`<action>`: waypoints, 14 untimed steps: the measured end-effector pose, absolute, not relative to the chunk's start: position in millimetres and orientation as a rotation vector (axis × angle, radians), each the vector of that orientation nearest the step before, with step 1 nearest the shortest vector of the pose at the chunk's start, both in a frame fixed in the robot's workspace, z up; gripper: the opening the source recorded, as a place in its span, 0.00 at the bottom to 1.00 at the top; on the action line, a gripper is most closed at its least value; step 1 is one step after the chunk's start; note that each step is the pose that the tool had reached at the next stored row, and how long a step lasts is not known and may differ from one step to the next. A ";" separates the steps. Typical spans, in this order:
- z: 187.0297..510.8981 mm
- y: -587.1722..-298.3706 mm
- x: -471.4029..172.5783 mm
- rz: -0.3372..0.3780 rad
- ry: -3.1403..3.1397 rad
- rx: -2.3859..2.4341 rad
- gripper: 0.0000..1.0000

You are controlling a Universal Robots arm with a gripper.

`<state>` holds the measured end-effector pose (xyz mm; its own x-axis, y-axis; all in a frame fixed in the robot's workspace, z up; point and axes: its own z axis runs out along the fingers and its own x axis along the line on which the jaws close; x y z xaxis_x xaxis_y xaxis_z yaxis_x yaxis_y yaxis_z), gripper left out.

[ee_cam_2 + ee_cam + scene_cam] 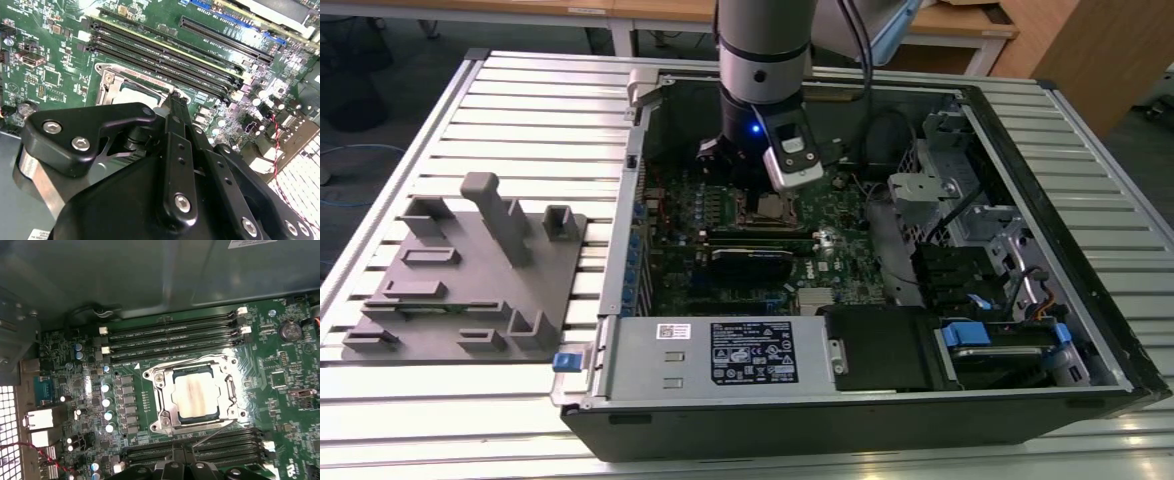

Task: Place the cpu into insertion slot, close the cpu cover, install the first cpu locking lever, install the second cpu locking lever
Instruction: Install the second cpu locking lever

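Grey plastic fixture block (467,275) on the slatted table (400,400), toward the exterior view's left, well apart from the work. Next along, open computer case (854,400) lying flat, green circuit board (834,245) inside. Robot arm (765,60) reaching down into the case, gripper (744,150) low over the board, just beside the socket.

In the first wrist view: cpu (196,396) seated in the insertion slot (216,416), dull silver top facing up; cpu cover (165,390) down flat around it, framing the chip. Long black memory slots (170,340) on both sides of the socket. Thin wire lever (212,436) slanting at the socket's edge, right by the gripper's black fingers (172,471).

Fingers drawn close together; cannot tell whether anything is pinched between them.
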<state>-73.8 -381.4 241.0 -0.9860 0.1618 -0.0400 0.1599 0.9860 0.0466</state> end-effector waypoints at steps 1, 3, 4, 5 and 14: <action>239.9 -381.4 -73.8 0.067 3.087 0.250 0.11; 239.7 -381.5 -73.8 0.066 3.087 0.250 0.11; 239.4 -381.4 -73.8 0.067 3.087 0.250 0.11; 238.3 -381.4 -73.8 0.067 3.087 0.250 0.11; 234.1 -382.0 -77.0 0.067 3.087 0.250 0.11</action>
<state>-77.0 -382.0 234.1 -0.9860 0.1618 -0.0400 0.1599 0.9860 0.0465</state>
